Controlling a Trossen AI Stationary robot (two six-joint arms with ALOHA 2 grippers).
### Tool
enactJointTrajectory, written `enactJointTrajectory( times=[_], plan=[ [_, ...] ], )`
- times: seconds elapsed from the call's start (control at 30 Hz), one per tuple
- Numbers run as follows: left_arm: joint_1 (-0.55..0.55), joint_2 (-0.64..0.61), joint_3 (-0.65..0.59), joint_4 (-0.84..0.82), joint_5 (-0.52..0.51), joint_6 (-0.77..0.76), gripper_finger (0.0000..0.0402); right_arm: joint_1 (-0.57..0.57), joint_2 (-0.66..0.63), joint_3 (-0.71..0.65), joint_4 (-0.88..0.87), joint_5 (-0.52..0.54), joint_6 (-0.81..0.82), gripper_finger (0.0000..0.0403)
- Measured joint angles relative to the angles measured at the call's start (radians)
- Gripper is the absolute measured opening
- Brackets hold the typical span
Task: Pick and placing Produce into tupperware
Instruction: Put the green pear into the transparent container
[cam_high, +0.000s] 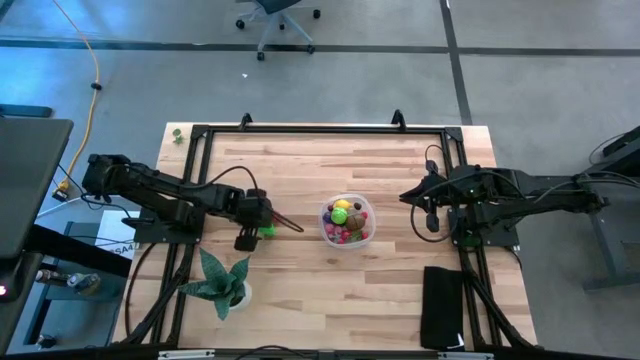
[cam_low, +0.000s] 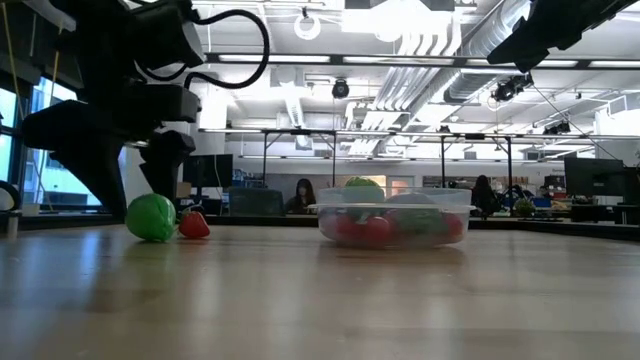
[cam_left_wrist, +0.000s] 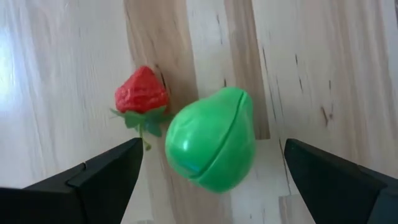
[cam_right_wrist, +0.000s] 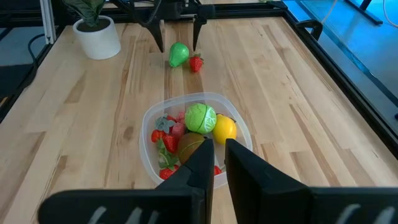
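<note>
A green toy pear (cam_left_wrist: 211, 149) lies on the wood with a red strawberry (cam_left_wrist: 142, 93) right beside it. My left gripper (cam_left_wrist: 212, 163) is open, one finger on each side of the pear, touching neither; the low view shows the fingers (cam_low: 165, 160) just behind the pear (cam_low: 151, 217). The clear tupperware (cam_high: 347, 222) stands mid-table, holding a green cabbage, a yellow lemon and several red and brown pieces (cam_right_wrist: 193, 134). My right gripper (cam_right_wrist: 215, 163) is shut and empty, waiting raised near the table's right side (cam_high: 432, 212).
A spiky potted plant (cam_high: 225, 282) stands near the front-left of the table, close in front of my left arm. A black pad (cam_high: 443, 305) lies at the front-right. Black frame rails (cam_high: 320, 128) run along the table's edges. Bare wood lies between the pear and the tupperware.
</note>
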Motion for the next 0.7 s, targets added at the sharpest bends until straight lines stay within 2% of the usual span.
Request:
enactJointTrajectory(
  times=[0.33,0.7],
  plan=[
    [0.0,0.088,0.0,0.039,0.014,0.073,0.0378,0.0,0.0,0.0,0.0,0.0,0.0,0.003],
    [0.0,0.093,0.0,0.052,0.003,0.121,0.0376,0.0,0.0,0.0,0.0,0.0,0.0,0.003]
  ],
)
